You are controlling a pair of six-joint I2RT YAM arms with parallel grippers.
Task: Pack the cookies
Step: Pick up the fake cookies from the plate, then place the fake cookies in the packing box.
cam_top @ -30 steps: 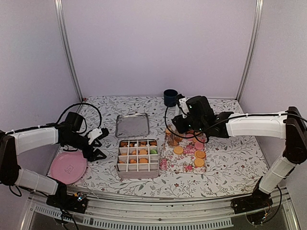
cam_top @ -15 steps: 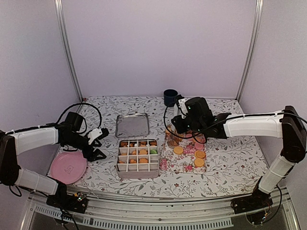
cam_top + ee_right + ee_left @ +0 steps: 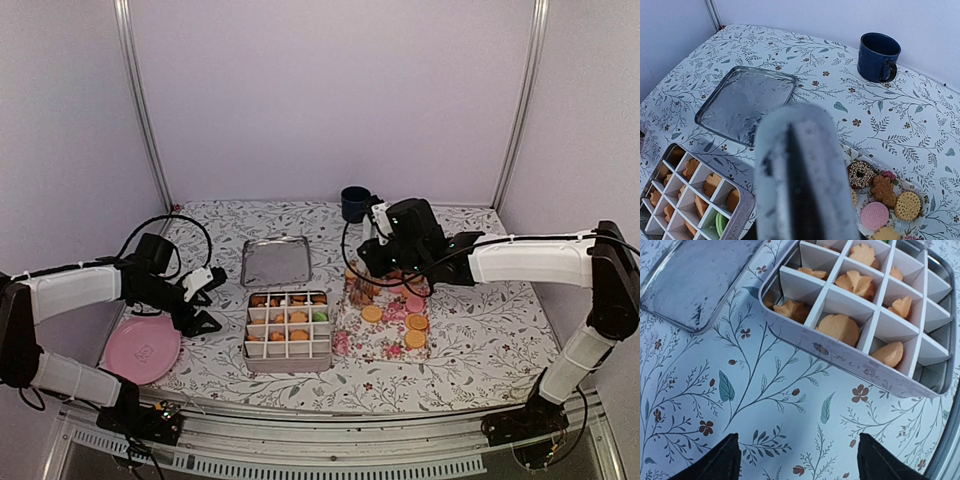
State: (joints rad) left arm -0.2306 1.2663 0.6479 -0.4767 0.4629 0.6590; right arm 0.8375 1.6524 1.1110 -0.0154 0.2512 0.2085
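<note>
Orange, pink and brown cookies [image 3: 415, 322] lie on a floral tray [image 3: 352, 345] right of centre. In the right wrist view a pink cookie [image 3: 874, 215] and a chocolate ring [image 3: 861, 173] show there. A divided tin box [image 3: 247, 350] at centre holds orange cookies [image 3: 840, 330] and a green one [image 3: 720, 225]. My right gripper [image 3: 362, 268] hangs over the tray's far left corner. It is shut on a blurred grey tool [image 3: 800, 175] with a dark slit, like tongs, which hides its fingers. My left gripper [image 3: 210, 300] is open and empty above the cloth, left of the box [image 3: 840, 352].
The box's metal lid [image 3: 276, 262] lies flat behind the box. A dark blue mug [image 3: 354, 203] stands at the back. A big pink plate [image 3: 142, 350] sits at the front left beside my left arm. Side walls and frame posts enclose the table.
My right gripper has drifted slightly left over the tray's corner and its jaws have narrowed a little. The left arm has not moved.
</note>
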